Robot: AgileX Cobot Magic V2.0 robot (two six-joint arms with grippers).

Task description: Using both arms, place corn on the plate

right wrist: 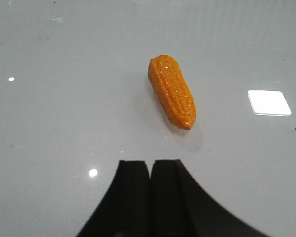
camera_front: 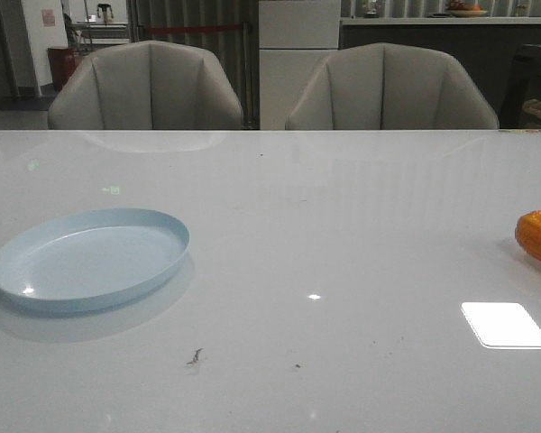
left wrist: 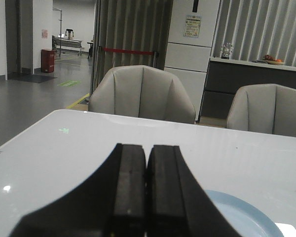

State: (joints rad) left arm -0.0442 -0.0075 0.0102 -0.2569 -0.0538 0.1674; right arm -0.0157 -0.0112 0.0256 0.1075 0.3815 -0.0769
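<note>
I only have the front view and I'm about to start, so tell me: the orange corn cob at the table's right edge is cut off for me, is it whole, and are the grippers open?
Observer: Yes, the orange-yellow corn cob is whole in the right wrist view, lying flat on the glossy white table, tapered end toward the camera.
Operator: Right gripper?
Observer: The black right gripper is shut, short of the cob, not touching it.
Operator: Left gripper?
Observer: The black left gripper is shut too, with the round pale blue plastic plate just beyond it.
</note>
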